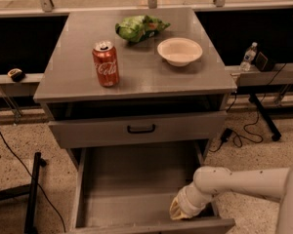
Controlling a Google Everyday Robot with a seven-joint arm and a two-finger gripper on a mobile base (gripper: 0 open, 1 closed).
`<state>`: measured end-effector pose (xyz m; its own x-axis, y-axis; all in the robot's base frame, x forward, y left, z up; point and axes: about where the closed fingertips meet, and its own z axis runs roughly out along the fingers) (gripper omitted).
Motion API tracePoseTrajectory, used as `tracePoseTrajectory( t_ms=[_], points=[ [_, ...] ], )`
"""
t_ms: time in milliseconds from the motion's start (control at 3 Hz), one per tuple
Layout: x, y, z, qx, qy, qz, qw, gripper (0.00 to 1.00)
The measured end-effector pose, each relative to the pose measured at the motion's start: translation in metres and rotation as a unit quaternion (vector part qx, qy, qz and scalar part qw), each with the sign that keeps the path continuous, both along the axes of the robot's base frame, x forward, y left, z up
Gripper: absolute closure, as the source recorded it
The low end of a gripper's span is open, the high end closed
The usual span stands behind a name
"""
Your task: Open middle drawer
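Observation:
The middle drawer [132,184] is pulled out below the cabinet, showing a deep plain grey inside; its front panel [151,225] is at the bottom edge of the view. My white arm reaches in from the right. The gripper [178,212] is down inside the drawer's front right corner, right behind the front panel, and is mostly hidden by the wrist. The drawer's handle is out of view.
Above it, a drawer with a black bar handle [140,128] is nearly closed. On the cabinet top [68,77] stand a red cola can [106,63], a white bowl [179,51] and a green bag [140,27]. A black stand leg [31,199] is left; cables [244,138] and a bottle [248,56] are right.

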<state>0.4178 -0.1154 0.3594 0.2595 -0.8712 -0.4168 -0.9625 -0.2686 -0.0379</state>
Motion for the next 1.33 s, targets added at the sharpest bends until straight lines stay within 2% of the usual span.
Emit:
tracePoseTrajectory(
  t_ms=[333, 667, 1000, 1333],
  points=[
    [-0.002, -0.005, 0.039, 0.031, -0.036, -0.004, 0.9989, 1.00],
    [0.009, -0.015, 0.082, 0.048, -0.084, -0.009, 0.9952, 1.00],
    [0.008, -0.018, 0.084, 0.049, -0.087, -0.011, 0.9949, 0.81],
    [0.008, -0.018, 0.084, 0.049, -0.087, -0.011, 0.9949, 0.58]
  ],
)
